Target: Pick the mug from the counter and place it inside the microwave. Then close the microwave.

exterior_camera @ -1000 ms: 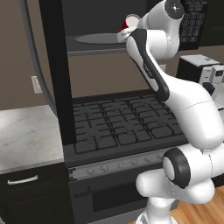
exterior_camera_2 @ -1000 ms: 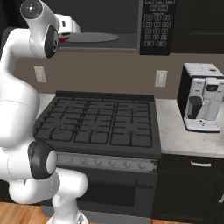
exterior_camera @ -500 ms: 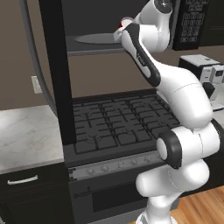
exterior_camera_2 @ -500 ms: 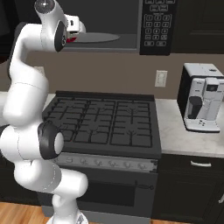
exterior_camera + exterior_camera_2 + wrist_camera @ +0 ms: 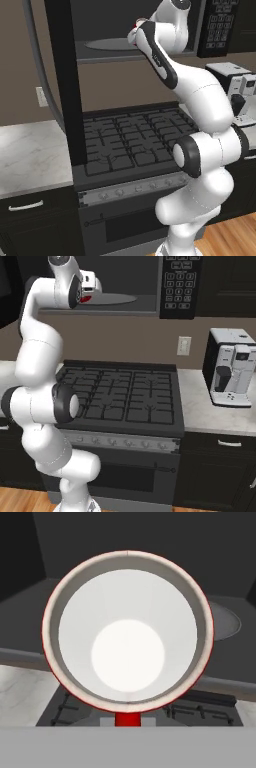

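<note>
The red mug [image 5: 128,647] sits right in front of the hand camera, its white inside facing the lens and its red handle pointing down. A sliver of red mug [image 5: 86,299] shows under the hand at the front left of the open microwave [image 5: 125,278], level with the grey turntable plate [image 5: 113,299]. My gripper [image 5: 88,292] is shut on the mug; its fingers are hidden by the mug. From the left, the mug [image 5: 136,25] peeks out beside the forearm, near the turntable plate [image 5: 107,44]. The microwave door [image 5: 61,85] hangs open at the left.
The keypad panel [image 5: 180,282] is right of the opening. A black gas stove [image 5: 120,398] lies below. The marbled counter [image 5: 30,150] flanks the stove; a white-and-black coffee machine [image 5: 230,368] stands on the counter [image 5: 207,413] at the right.
The arm has stretched slightly forward, carrying the mug a little further in at the mouth of the microwave opening. The grip has not changed.
</note>
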